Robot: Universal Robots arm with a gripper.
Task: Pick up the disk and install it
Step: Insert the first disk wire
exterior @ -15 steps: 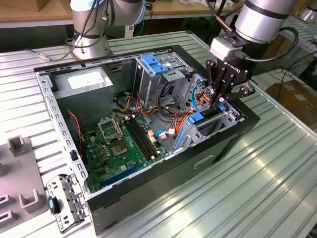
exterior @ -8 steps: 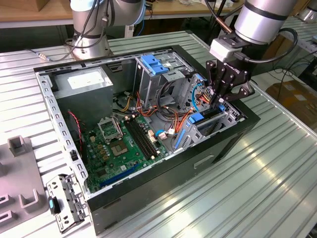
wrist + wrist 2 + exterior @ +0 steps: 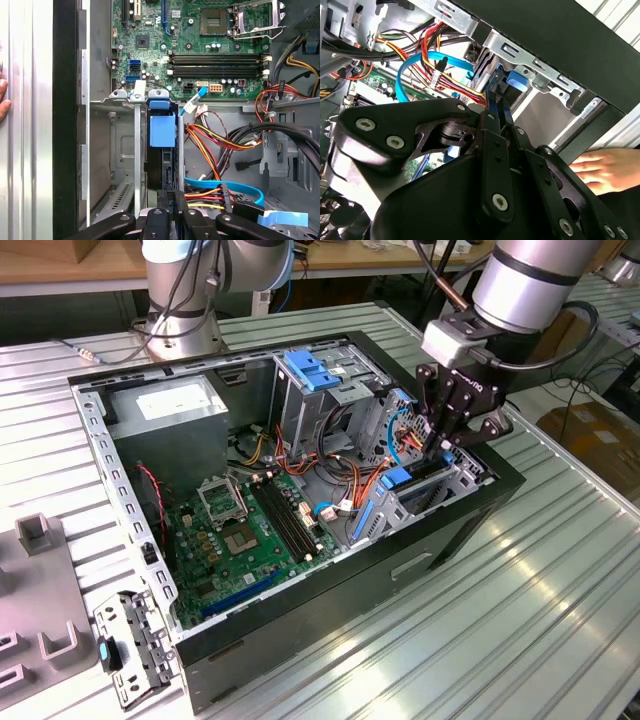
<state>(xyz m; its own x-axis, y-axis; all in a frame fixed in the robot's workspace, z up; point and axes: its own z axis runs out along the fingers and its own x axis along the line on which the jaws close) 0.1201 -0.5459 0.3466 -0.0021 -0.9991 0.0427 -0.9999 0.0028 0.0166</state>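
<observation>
Fingers of my black gripper (image 3: pixel 441 443) are pinched together on the flat silver disk with blue plastic rails (image 3: pixel 162 145). I see the disk standing on edge in the grey metal bay (image 3: pixel 122 150), by the front corner of the open black computer case (image 3: pixel 300 640). A hand (image 3: pixel 602 170) rests beside the case.

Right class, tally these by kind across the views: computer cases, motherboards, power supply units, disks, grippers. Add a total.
Computer case: 1
Motherboard: 1
Power supply unit: 1
Disk: 1
Gripper: 1
Total: 5
</observation>
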